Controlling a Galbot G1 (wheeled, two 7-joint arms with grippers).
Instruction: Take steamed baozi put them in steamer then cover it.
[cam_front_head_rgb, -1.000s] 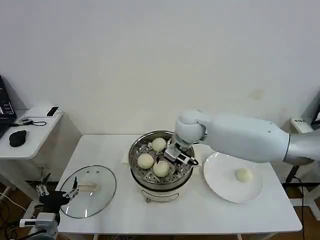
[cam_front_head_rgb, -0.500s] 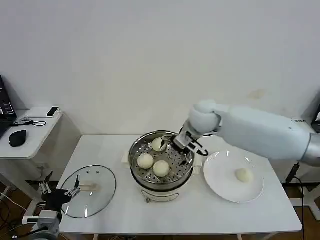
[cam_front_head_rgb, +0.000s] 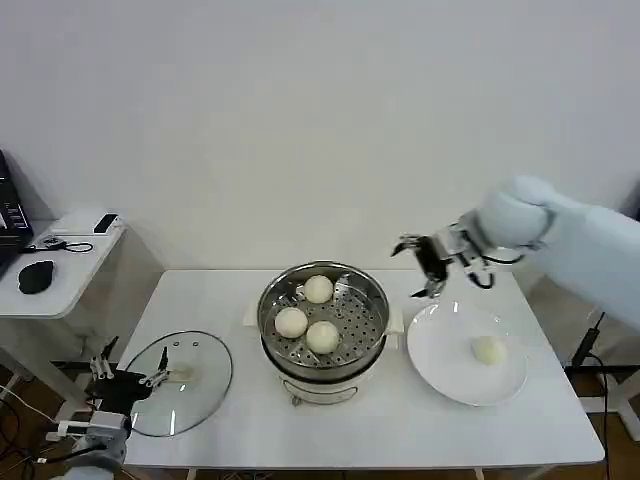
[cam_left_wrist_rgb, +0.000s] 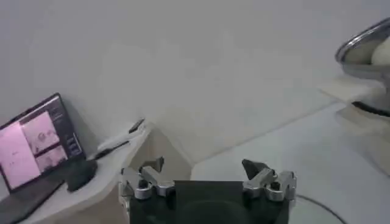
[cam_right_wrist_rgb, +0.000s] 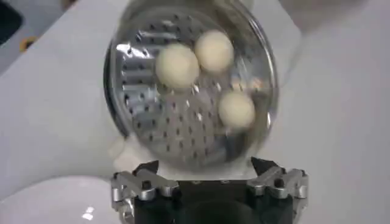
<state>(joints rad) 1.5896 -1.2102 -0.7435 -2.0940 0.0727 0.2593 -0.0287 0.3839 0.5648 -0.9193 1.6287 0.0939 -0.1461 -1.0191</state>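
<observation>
Steel steamer (cam_front_head_rgb: 323, 322) holds three baozi (cam_front_head_rgb: 322, 337); my right claw (cam_front_head_rgb: 428, 266) hangs wide, empty, above the plate (cam_front_head_rgb: 447, 372); left claw (cam_front_head_rgb: 131, 378) open by the worktop (cam_front_head_rgb: 400, 430).

The left hand (cam_left_wrist_rgb: 207, 173) hovers with its fingers spread wide, holding nothing. Ahead and off to one side, the steamer (cam_left_wrist_rgb: 368, 58) stands on the white table (cam_left_wrist_rgb: 304, 152). On the opposite side, a laptop (cam_left_wrist_rgb: 36, 143) glows on a side table (cam_left_wrist_rgb: 116, 149)

White table (cam_front_head_rgb: 420, 425), steamer (cam_front_head_rgb: 322, 330) at centre, glass lid (cam_front_head_rgb: 180, 382) left, white plate (cam_front_head_rgb: 440, 350) right
</observation>
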